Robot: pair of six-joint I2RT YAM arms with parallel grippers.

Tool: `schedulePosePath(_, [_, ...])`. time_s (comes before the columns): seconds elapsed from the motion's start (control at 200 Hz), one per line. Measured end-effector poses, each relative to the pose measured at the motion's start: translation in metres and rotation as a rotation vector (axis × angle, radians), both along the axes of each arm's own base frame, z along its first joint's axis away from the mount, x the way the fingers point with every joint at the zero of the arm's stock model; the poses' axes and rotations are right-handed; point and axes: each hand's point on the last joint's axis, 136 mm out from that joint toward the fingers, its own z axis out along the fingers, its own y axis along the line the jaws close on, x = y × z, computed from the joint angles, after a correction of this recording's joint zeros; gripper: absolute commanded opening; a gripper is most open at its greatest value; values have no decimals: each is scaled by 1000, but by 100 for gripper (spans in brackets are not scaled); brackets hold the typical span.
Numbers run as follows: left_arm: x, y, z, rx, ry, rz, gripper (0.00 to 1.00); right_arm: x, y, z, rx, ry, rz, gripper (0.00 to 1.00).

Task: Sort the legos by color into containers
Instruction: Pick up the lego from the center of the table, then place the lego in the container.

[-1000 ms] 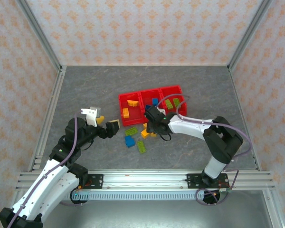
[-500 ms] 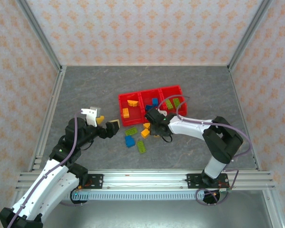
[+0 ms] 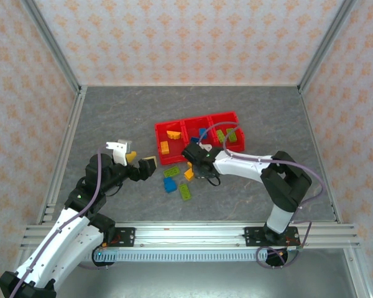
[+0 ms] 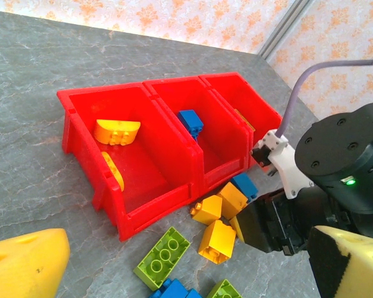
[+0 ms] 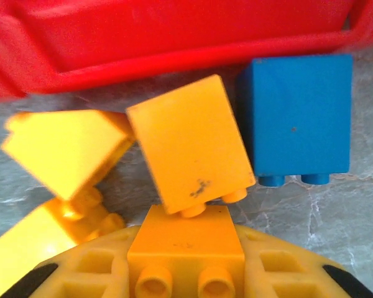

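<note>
the legos (image 3: pixel 188 174) not yet sorted lie in a loose cluster on the grey table (image 3: pixel 112 118), just in front of the containers (image 3: pixel 157 133). the sorting scheme already reads off the bins: orange pieces (image 4: pixel 117 131) in the left one, a blue piece (image 4: pixel 189 121) in the middle, green pieces (image 3: pixel 227 135) in the right.

in the right wrist view a small orange brick (image 5: pixel 185 239) sits studs toward the camera, right against my yellow finger pad (image 5: pixel 99 273). a bigger tilted orange brick (image 5: pixel 189 149) touches its far edge, a blue brick (image 5: pixel 295 115) lies just beside that, and an orange wedge (image 5: pixel 65 149) crowds in on the other side. the red bin wall (image 5: pixel 174 37) is close behind them. i judge i've gone in low and tight to single out that one brick, but i cannot tell whether the right gripper (image 3: pixel 193 160) has truly clamped it or is only resting on it.

the left gripper (image 3: pixel 138 162) hangs beside the pile with its fingertips (image 4: pixel 25 264) spread wide and nothing between them. i take it as parked clear, watching, so the arms don't clash. a green brick (image 4: pixel 163 257) and a blue one (image 3: pixel 170 184) lie nearest it.
</note>
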Motion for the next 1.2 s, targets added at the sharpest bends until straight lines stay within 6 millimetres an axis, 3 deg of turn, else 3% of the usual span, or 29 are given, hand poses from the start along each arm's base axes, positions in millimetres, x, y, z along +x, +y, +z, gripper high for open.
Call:
schedulePosePath(0.185, [0, 0, 0, 0, 0, 0, 99, 12, 42, 53, 61, -109, 46, 24])
schedulePosePath(0.29, [0, 0, 0, 0, 0, 0, 100, 25, 55, 79, 98, -170, 50, 23])
schedulePosePath(0.486, [0, 0, 1, -1, -5, 1, 99, 59, 87, 111, 128, -251, 73, 23])
schedulePosePath(0.651, [-1, 2, 3, -1, -14, 9, 99, 81, 111, 100, 109, -257, 101, 23])
schedulePosePath(0.846, [-3, 8, 12, -3, -52, 41, 99, 96, 104, 67, 58, -211, 91, 27])
schedulePosePath(0.971, [-4, 11, 17, -7, -72, 51, 99, 109, 98, 52, 49, -199, 72, 40])
schedulePosePath(1.106, [-4, 11, 17, -5, -73, 55, 99, 118, 104, 54, 71, -217, 79, 58])
schedulePosePath(1.201, [-4, 11, 17, -5, -72, 55, 99, 120, 110, 54, 85, -224, 89, 63])
